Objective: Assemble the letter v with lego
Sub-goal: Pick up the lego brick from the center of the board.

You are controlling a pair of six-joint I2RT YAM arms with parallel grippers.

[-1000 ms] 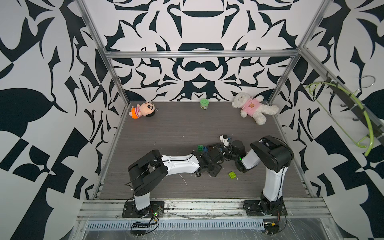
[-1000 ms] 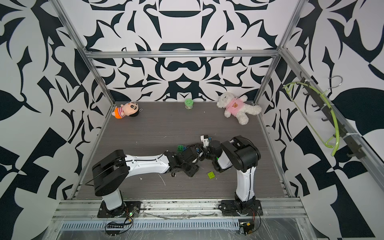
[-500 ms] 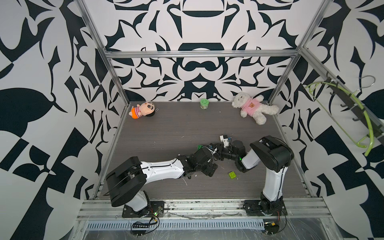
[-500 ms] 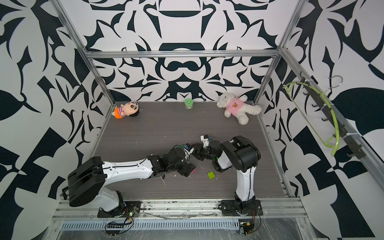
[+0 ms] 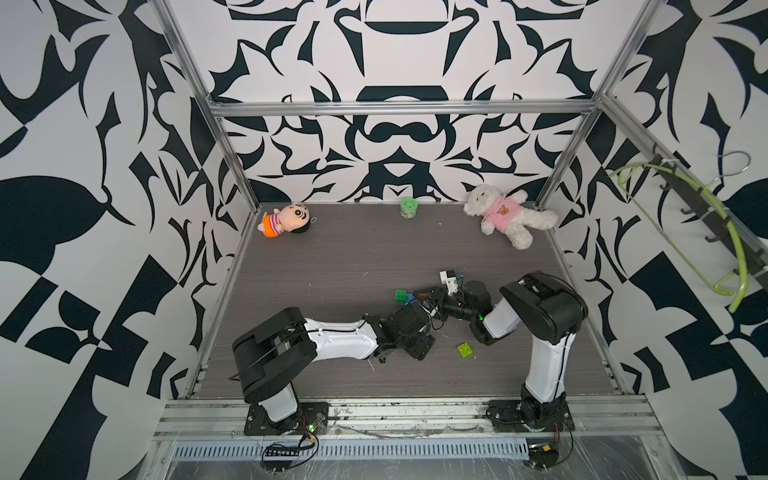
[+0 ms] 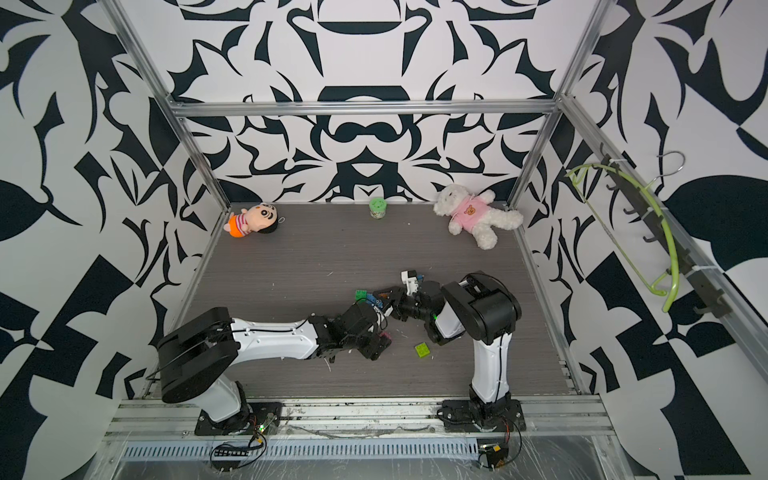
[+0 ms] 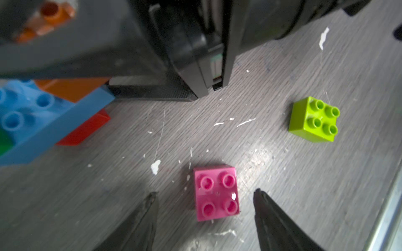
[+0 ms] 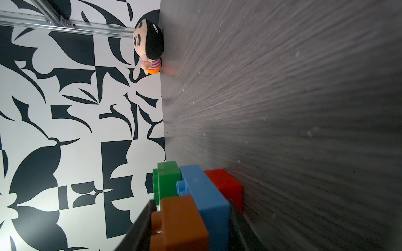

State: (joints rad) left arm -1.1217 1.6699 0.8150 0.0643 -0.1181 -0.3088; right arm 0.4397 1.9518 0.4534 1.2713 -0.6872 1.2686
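While right tool (image 8: 189,217) grips joined bricks (image 8: 208,195), pink brick (image 7: 216,193) lies untouched between spread jaws of left tool (image 7: 204,194)

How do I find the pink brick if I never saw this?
Find the grey table, then where the two arms meet near its front. The open left hand points at the pink brick, square, studs up, alone. No other brick is pink; the other loose one is the lime brick.

left arm (image 5: 340,345) and right arm (image 5: 540,309) leaning inward, right gripper (image 5: 420,294) sitting at green and blue lego bricks (image 5: 401,296), lime brick (image 5: 465,350) lying alone
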